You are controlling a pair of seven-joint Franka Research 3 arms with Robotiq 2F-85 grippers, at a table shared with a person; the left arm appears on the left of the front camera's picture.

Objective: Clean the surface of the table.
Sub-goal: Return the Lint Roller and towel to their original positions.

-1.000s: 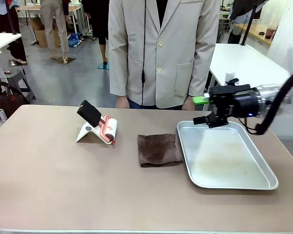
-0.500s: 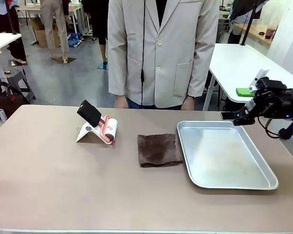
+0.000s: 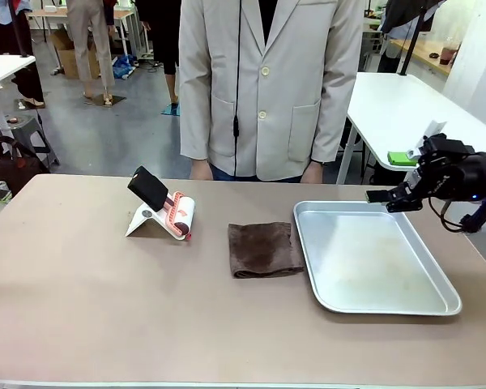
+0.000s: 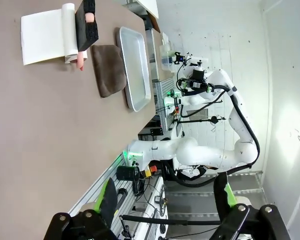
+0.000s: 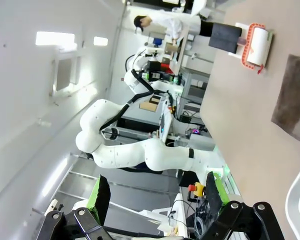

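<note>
While the right gripper [image 3: 393,177], jaws parted, is held nearly unmoved beyond the tray [image 3: 373,258], the left gripper [image 4: 165,197] is likewise seen spread.

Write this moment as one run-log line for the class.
right claw: open, above tray's far right corner | left claw: open, off table | cloth, lint roller: untouched

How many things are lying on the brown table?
3. A lint roller with a black handle sits toward the left, a brown cloth lies in the middle, and a silver tray rests on the right, right next to the cloth. Nothing seems hidden.
</note>
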